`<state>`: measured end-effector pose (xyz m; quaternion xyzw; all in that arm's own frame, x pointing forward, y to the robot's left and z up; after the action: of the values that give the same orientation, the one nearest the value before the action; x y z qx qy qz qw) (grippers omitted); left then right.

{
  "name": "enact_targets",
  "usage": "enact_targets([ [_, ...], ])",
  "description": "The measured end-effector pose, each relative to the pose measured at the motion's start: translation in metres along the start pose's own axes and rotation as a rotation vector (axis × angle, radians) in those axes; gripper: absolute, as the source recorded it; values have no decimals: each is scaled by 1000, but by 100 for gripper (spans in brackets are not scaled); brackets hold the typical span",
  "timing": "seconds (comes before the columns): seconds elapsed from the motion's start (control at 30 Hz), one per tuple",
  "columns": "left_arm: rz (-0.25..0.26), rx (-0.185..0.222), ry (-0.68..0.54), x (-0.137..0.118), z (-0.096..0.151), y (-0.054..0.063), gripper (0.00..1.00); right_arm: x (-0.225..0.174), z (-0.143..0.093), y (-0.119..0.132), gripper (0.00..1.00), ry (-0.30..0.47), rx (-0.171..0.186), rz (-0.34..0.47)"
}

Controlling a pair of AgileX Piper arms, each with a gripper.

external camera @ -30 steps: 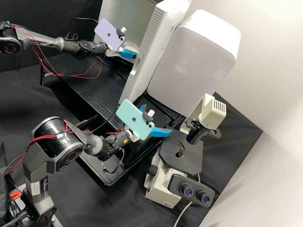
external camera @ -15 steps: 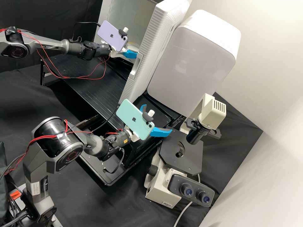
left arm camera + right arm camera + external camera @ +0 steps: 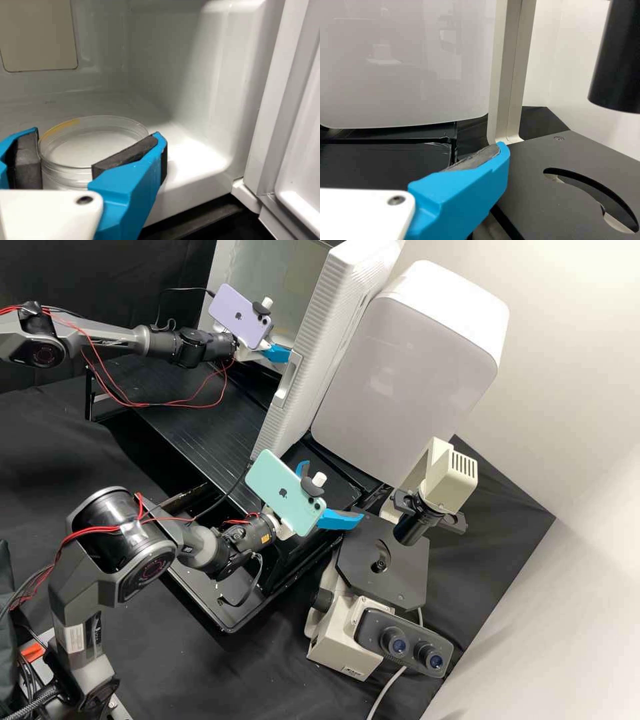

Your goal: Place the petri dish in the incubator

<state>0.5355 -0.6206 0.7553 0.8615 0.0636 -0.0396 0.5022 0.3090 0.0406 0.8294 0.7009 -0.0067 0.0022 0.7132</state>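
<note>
The petri dish (image 3: pixel 92 142) is a clear round dish with a yellow streak on its rim. It is pinched between the grey pads of the left hand (image 3: pixel 92 151), just past the front lip of the incubator (image 3: pixel 215 75) chamber. Whether its base touches the white floor cannot be told. Bare white floor runs on beyond the dish to the far wall and across to the right side wall. The door (image 3: pixel 295 130) is swung open on the right, its frame edge well apart from the nearer blue finger (image 3: pixel 135 175).

In the high view the left hand (image 3: pixel 275 353) is at the chamber mouth, far left, with its arm stretched over a black raised shelf (image 3: pixel 200 420). The right hand (image 3: pixel 333 500) hangs nearer, fingers spread and holding nothing. It is at the left edge of the black stage (image 3: pixel 555 195) of a microscope (image 3: pixel 373 630), which stands on the black-draped counter (image 3: pixel 167 667).
</note>
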Motion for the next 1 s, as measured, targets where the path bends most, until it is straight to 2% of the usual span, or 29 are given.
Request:
enact_targets([
  [0.3,7,-8,2,3,-2,1,0,0,0,0,100,0,0,0],
  [0.33,7,-6,1,3,-3,2,100,0,0,0,100,0,0,0],
  [1.0,7,4,4,4,-6,2,100,0,0,0,100,0,0,0],
])
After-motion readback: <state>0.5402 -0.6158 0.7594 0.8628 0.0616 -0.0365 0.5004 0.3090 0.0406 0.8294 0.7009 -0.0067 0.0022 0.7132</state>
